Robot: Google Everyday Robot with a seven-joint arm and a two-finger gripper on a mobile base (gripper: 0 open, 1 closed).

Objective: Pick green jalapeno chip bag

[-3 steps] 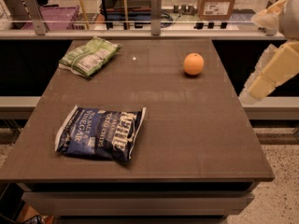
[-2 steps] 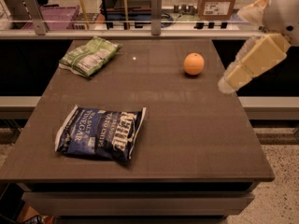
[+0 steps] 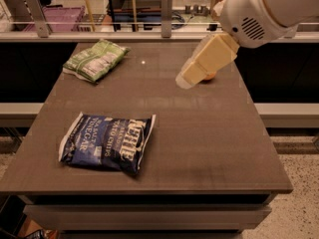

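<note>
The green jalapeno chip bag [image 3: 95,59] lies flat at the far left corner of the dark table [image 3: 209,138], its white label panel up. My gripper [image 3: 192,73] hangs above the far right part of the table, well to the right of the green bag and apart from it. The white arm comes in from the top right corner.
A larger dark-blue salt and vinegar chip bag [image 3: 107,142] lies at the front left. An orange [image 3: 211,76] sits behind my gripper, mostly hidden. A glass rail with metal posts [image 3: 166,8] runs along the table's far edge.
My arm has swung in from the right edge toward the left, over the table, and now covers most of the orange. The bags have not moved.
</note>
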